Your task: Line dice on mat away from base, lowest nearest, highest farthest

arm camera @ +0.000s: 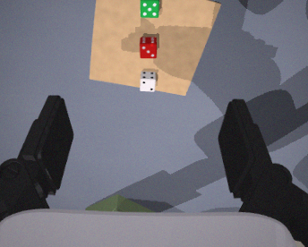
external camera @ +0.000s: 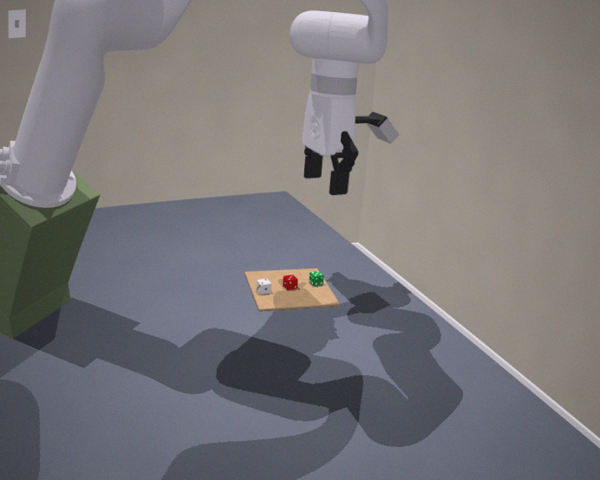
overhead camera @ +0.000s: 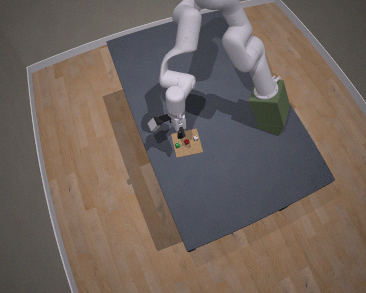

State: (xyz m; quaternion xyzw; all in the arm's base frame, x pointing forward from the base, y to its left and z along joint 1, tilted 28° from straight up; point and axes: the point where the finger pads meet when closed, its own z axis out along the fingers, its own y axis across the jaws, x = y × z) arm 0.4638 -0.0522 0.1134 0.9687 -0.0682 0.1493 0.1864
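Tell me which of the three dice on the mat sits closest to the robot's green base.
The white die. It sits at the end of the row nearest the green base; the red die is in the middle and the green die farthest.

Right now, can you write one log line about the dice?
end effector: open, empty, above table | white die, red die, green die: in line on mat

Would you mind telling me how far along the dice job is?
Done: the small white die, red die and green die sit in a row on the tan square mat, white nearest the green base block. In hand: nothing; the black gripper hangs open above. Left: seemingly nothing.
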